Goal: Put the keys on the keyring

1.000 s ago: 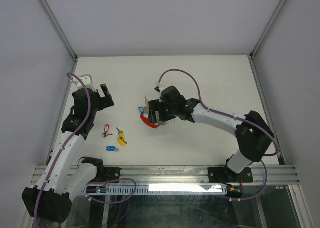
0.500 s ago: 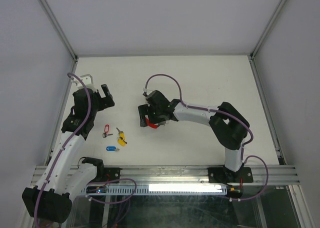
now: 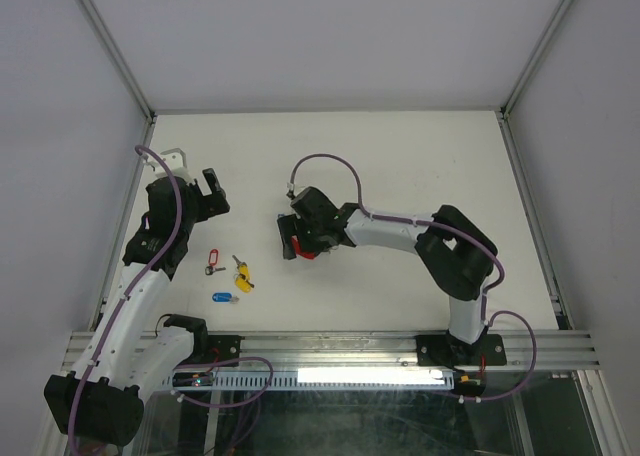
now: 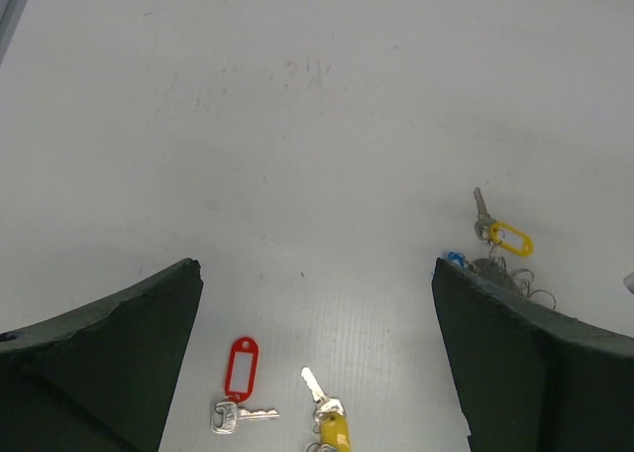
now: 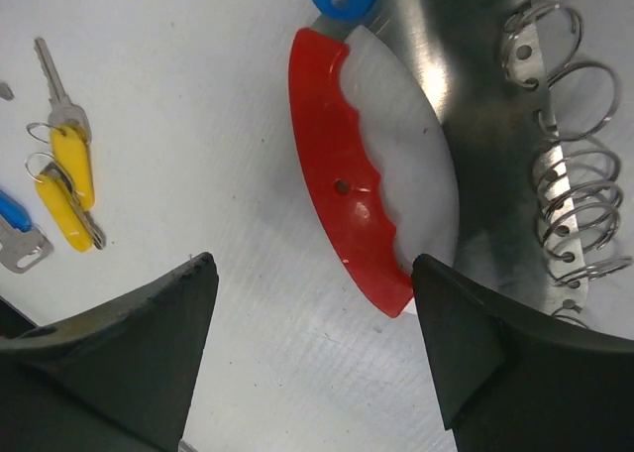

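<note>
One white table (image 3: 400, 166). L gripper (image 3: 212, 191) wide open, empty, raised by left side. R gripper (image 5: 307, 274) also wide open, empty, low over keyring (image 3: 305, 252) mid-table, red band (image 5: 347, 194) btwn its fingers. Loose keys (image 3: 232, 274) w/ red, yellow, blue tags lie front-left.

Left arm (image 3: 135, 286) extends forward, left gripper (image 3: 212, 190) held high, jaws wide apart and empty. Right arm (image 3: 455, 261) bends at the elbow and reaches leftward; right gripper (image 3: 293, 238) low, jaws spread, gripping nothing.

White table (image 3: 400, 156) bears loose tagged keys (image 3: 243, 276) and the keyring (image 5: 332, 145)
</note>
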`<state>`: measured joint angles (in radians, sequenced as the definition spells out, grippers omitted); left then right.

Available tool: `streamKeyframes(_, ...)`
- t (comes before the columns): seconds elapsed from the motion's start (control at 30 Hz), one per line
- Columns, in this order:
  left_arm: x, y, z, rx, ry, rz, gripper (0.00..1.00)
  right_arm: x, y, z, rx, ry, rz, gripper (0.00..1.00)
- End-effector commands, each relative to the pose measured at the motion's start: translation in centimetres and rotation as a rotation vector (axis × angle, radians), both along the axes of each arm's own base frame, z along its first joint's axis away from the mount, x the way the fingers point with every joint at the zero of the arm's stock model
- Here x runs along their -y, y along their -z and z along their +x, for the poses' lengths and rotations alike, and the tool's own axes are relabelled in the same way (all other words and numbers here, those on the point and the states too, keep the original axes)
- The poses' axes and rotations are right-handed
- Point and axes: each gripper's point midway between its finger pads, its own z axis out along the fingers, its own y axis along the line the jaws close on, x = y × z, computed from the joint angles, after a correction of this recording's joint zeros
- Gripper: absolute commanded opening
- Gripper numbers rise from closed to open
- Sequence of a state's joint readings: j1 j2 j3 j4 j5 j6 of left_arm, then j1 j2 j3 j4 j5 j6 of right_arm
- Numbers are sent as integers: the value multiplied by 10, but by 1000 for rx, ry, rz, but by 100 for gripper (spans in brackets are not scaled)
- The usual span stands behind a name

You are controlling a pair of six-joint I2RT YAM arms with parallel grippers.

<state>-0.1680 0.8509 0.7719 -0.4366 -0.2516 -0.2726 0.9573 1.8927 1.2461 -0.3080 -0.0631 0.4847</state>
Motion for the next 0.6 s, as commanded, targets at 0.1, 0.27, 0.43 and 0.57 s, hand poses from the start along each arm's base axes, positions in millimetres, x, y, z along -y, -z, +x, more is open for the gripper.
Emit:
streamKeyframes(0.1, 3, -22, 9, 69, 26, -10, 99, 26, 9, -12, 5, 59, -44, 82)
streamKeyframes(0.27, 4, -22, 10, 68, 29, -11, 99, 56, 12, -30, -10, 74, -78, 82)
streamKeyframes(0.43, 5, -22, 10, 68, 34, -13, 99, 99, 11, -48, -2, 102, -147, 83)
streamKeyframes(0.57, 6, -22, 10, 68, 40, -16, 99, 138, 10, -61, 11, 131, -222, 84)
